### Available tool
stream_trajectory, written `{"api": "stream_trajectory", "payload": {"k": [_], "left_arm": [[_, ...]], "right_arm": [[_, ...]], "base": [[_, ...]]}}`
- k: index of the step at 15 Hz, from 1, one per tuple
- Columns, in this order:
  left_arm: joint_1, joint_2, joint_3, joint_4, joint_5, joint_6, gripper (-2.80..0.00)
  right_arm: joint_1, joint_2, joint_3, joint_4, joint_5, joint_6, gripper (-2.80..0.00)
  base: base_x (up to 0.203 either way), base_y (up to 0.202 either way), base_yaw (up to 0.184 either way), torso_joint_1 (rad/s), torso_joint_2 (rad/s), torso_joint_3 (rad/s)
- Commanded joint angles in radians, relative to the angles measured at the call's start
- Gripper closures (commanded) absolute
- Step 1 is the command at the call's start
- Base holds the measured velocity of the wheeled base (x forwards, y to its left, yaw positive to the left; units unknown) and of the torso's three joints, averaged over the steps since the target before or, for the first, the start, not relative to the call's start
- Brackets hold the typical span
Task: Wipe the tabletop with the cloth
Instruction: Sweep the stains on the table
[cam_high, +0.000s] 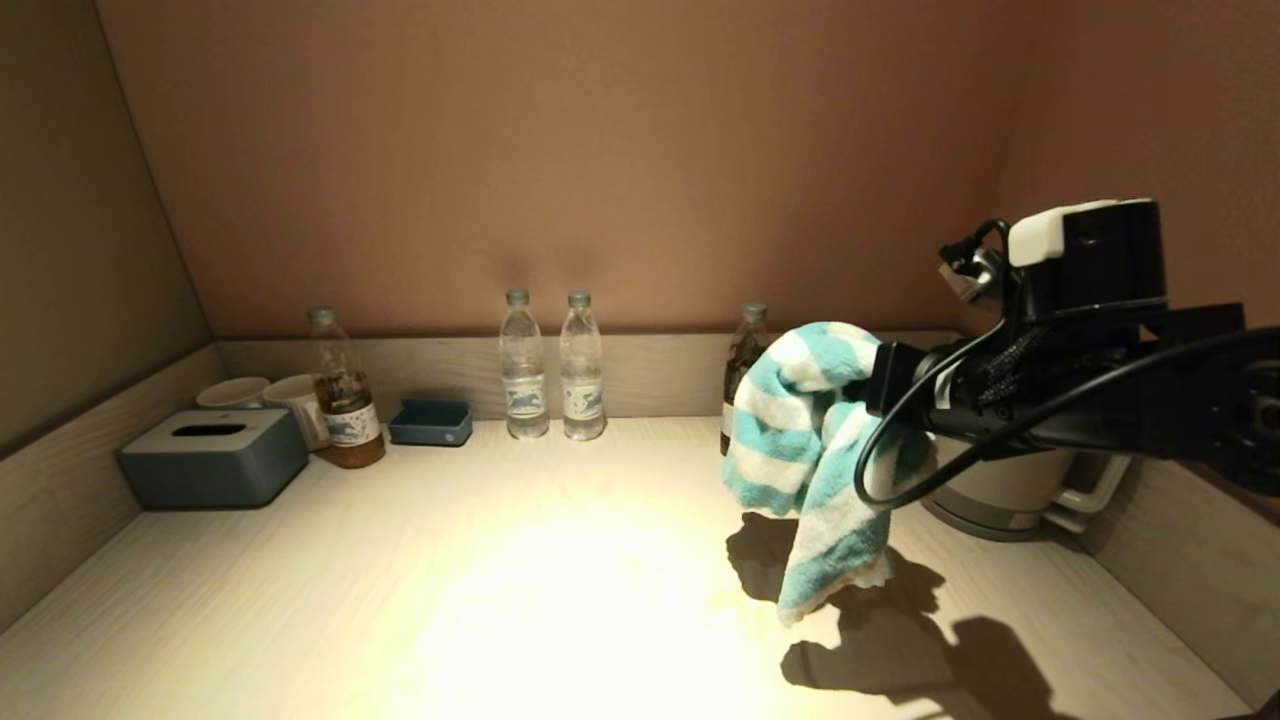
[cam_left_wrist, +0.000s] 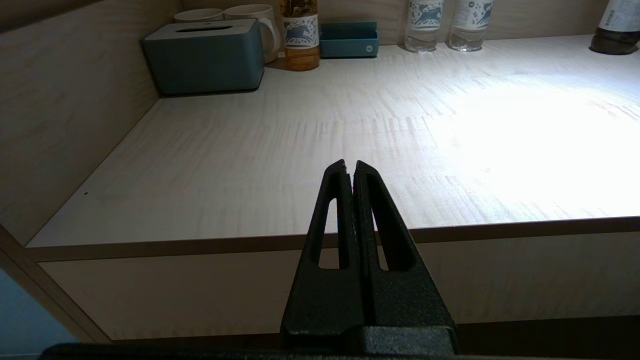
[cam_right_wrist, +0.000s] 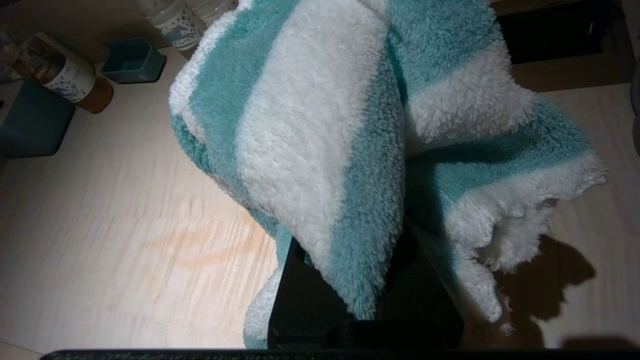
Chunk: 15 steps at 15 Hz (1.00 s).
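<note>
The teal-and-white striped cloth (cam_high: 810, 450) hangs from my right gripper (cam_high: 885, 380) over the right part of the pale wooden tabletop (cam_high: 500, 580), its lower end just above the surface. In the right wrist view the cloth (cam_right_wrist: 310, 125) drapes over the jaws and hides the fingertips. The gripper is shut on it. A faint orange smear (cam_right_wrist: 200, 250) marks the wood left of the cloth. My left gripper (cam_left_wrist: 350, 165) is shut and empty, parked low before the table's front edge.
Along the back wall stand a grey tissue box (cam_high: 213, 456), two mugs (cam_high: 270, 395), a tea bottle (cam_high: 343, 400), a blue tray (cam_high: 431, 422), two water bottles (cam_high: 552, 365) and a dark bottle (cam_high: 745, 350). A white kettle (cam_high: 1010, 490) sits behind my right arm. Walls enclose three sides.
</note>
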Motion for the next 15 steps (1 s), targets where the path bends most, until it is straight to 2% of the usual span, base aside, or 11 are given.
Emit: {"api": "stream_trajectory", "payload": {"k": [1,4,9,15], "left_arm": [[0.000,0.000,0.000,0.000,0.000,0.001,0.00],[0.000,0.000,0.000,0.000,0.000,0.001,0.00],[0.000,0.000,0.000,0.000,0.000,0.001,0.00],[0.000,0.000,0.000,0.000,0.000,0.001,0.00]], "right_arm": [[-0.023,0.073,-0.012,-0.003,0.001,0.005,0.00],[-0.069,0.126,-0.008,-0.004,0.003,0.005,0.00],[-0.093,0.171,-0.001,-0.007,0.010,-0.002,0.00],[-0.104,0.324,-0.001,-0.098,0.011,0.007,0.00]], "base": [[0.000,0.000,0.000,0.000,0.00,0.000],[0.000,0.000,0.000,0.000,0.00,0.000],[0.000,0.000,0.000,0.000,0.00,0.000],[0.000,0.000,0.000,0.000,0.00,0.000]]}}
